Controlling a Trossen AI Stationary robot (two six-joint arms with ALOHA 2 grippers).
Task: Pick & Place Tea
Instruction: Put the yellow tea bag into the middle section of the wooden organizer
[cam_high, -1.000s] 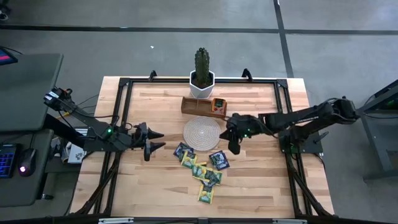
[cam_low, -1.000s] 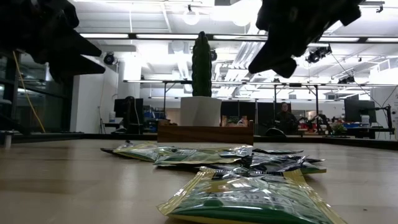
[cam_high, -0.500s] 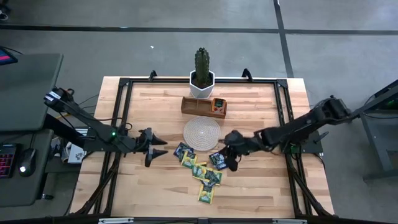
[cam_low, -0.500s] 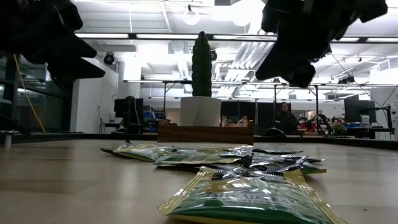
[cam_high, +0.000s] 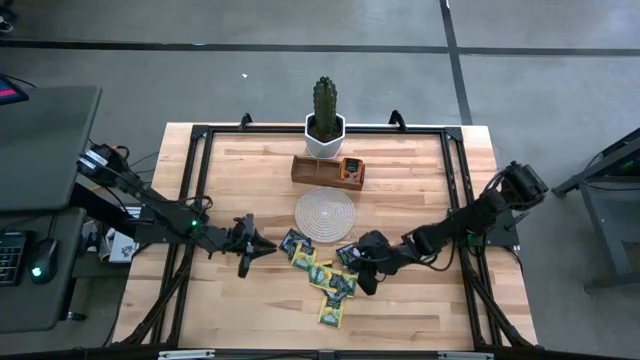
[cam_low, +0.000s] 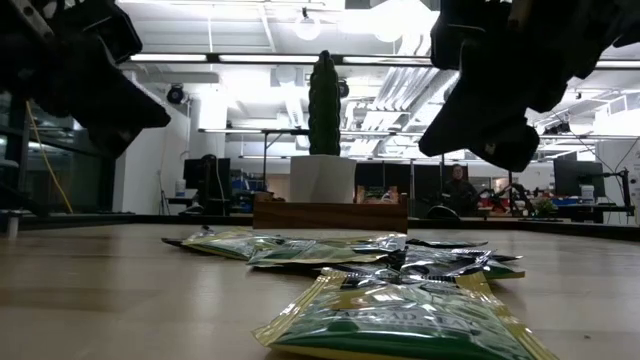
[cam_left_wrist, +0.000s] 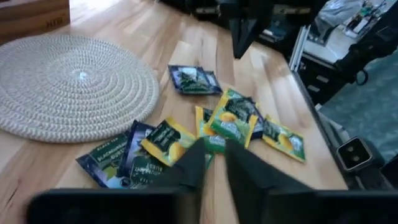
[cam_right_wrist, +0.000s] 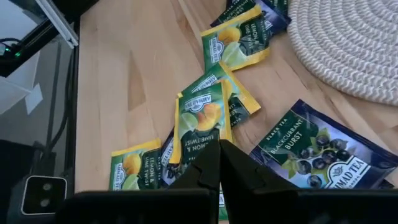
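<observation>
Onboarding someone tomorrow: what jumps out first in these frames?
The scatter of tea sachets on the wooden table, just in front of the round woven mat. Both arms crowd that pile: the left gripper at its left edge, the shut right gripper over its right side. Behind the mat stand a wooden tray and a potted cactus.

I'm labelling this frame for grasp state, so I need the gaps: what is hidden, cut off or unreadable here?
- Low view: both grippers are dark silhouettes cut by the top edge; fingers hidden.
- High view: the right gripper covers part of the tea sachets; their count and print are too small.
- Wooden tray: its orange content is too small to identify.
- Left wrist view: left gripper is blurred, its gap unclear.
</observation>
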